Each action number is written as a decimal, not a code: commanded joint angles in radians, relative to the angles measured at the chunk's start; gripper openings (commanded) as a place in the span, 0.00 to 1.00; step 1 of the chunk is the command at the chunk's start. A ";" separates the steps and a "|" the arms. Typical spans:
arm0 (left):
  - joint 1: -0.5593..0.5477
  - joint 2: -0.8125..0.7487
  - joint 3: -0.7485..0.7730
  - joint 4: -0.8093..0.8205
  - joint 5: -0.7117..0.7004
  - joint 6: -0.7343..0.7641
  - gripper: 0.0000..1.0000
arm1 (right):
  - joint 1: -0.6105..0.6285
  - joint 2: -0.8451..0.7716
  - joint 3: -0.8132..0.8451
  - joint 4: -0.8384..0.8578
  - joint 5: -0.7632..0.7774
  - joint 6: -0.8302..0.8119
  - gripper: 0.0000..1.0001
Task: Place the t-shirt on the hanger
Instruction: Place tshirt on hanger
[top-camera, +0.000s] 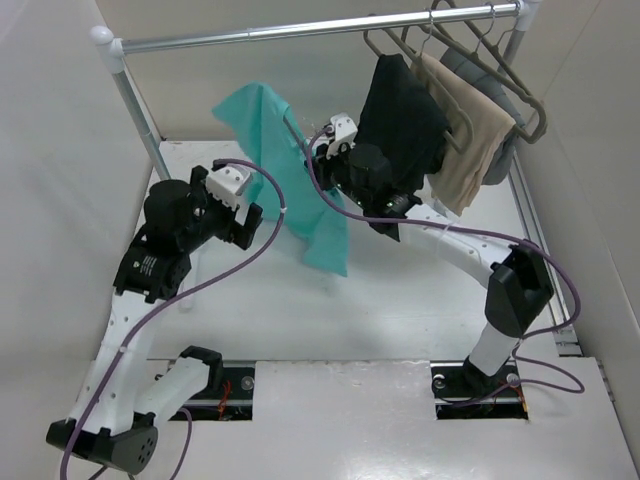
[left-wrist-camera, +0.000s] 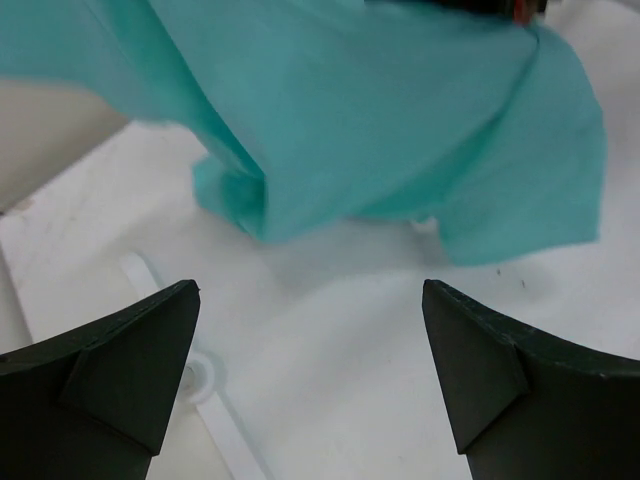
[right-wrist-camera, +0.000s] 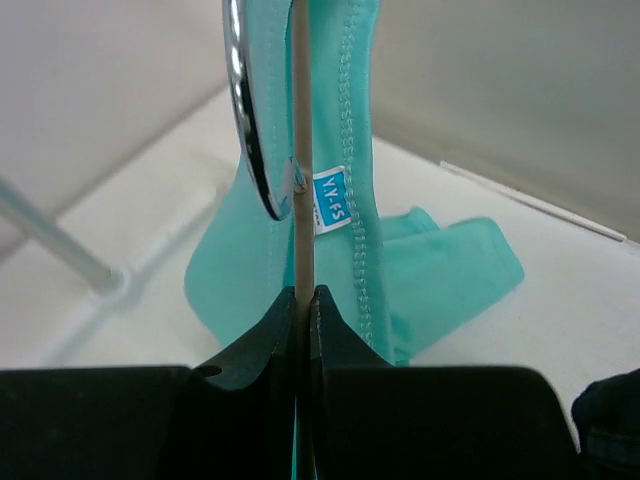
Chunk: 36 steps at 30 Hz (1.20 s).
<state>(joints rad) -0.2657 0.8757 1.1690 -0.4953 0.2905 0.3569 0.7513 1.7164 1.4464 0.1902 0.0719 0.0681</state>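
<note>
The teal t-shirt hangs in the air over the table's back middle, its lower end near the surface. In the right wrist view it drapes around a thin beige hanger with a chrome hook; a small blue label shows at the neck. My right gripper is shut on the hanger's bar and sits at the shirt's right side. My left gripper is open and empty, just left of and below the shirt, not touching it; it also shows in the top view.
A metal rail runs across the back on a slanted post. At its right end hang a black garment, a beige garment and several grey hangers. White walls close both sides.
</note>
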 joint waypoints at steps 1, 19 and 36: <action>0.002 0.016 -0.029 -0.106 0.062 0.046 0.91 | 0.040 0.011 0.101 0.286 0.102 0.136 0.00; -0.194 0.160 -0.388 0.414 -0.048 -0.139 1.00 | 0.132 0.138 0.224 0.276 0.200 0.372 0.00; -0.205 -0.042 -0.532 0.166 -0.031 0.284 0.00 | 0.125 0.132 0.164 0.299 0.282 0.417 0.00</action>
<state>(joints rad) -0.4633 0.9249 0.6525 -0.1841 0.1982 0.4160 0.8822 1.8706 1.5791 0.3759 0.3199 0.4656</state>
